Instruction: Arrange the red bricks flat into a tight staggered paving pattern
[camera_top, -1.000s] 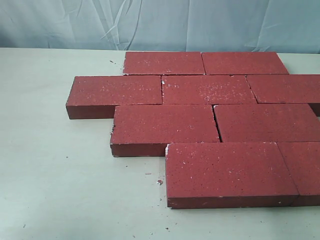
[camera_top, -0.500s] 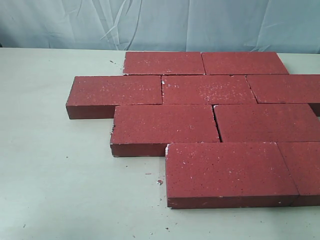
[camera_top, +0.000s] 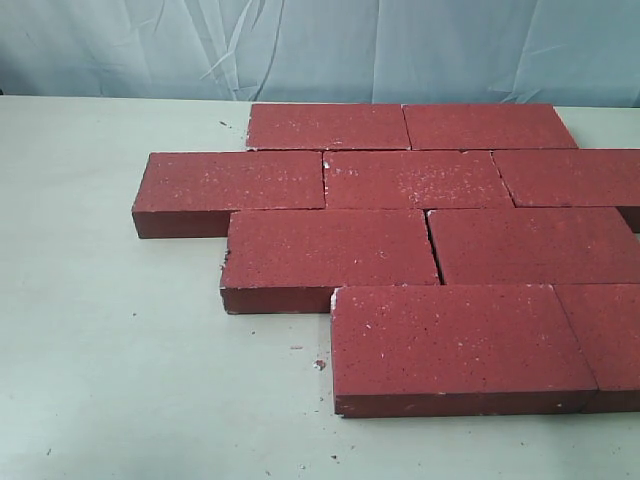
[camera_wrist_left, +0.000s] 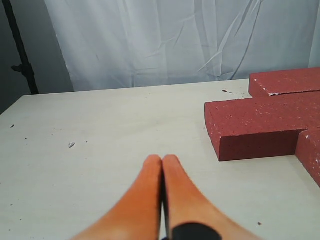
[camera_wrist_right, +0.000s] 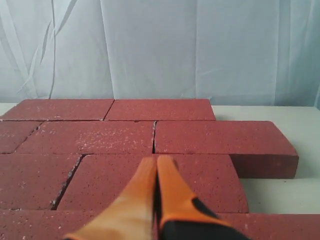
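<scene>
1. Nothing is shifting between the earlier exterior pictures and this moment. The red bricks are lying exactly where they were, and neither arm is showing in that view.
2. Nine of them are lying flat on the pale table, covering its middle and right in four rows. From far to near the rows are holding two, three, two and two bricks, and the rightmost bricks are running out of frame.
3. Every brick is pointing its long axis left to right, with its broad speckled face turned up.
4. Each row is sitting offset from the one beside it, so the end joints are falling near the middle of the neighbouring bricks. The second row is reaching furthest left, and the two nearer rows are stepping back to the right.
5. Most seams are closing tight, though a thin dark gap is showing between the two bricks of the third row.
6. The left gripper is hanging over bare table to the left of the bricks, its orange fingers pressing together on nothing.
7. The right gripper is hanging above the paved patch, its fingers likewise closing on nothing. It is not touching a brick.
8. Small crumbs are lying on the table near the nearest row, and a pale cloth is hanging behind.
</scene>
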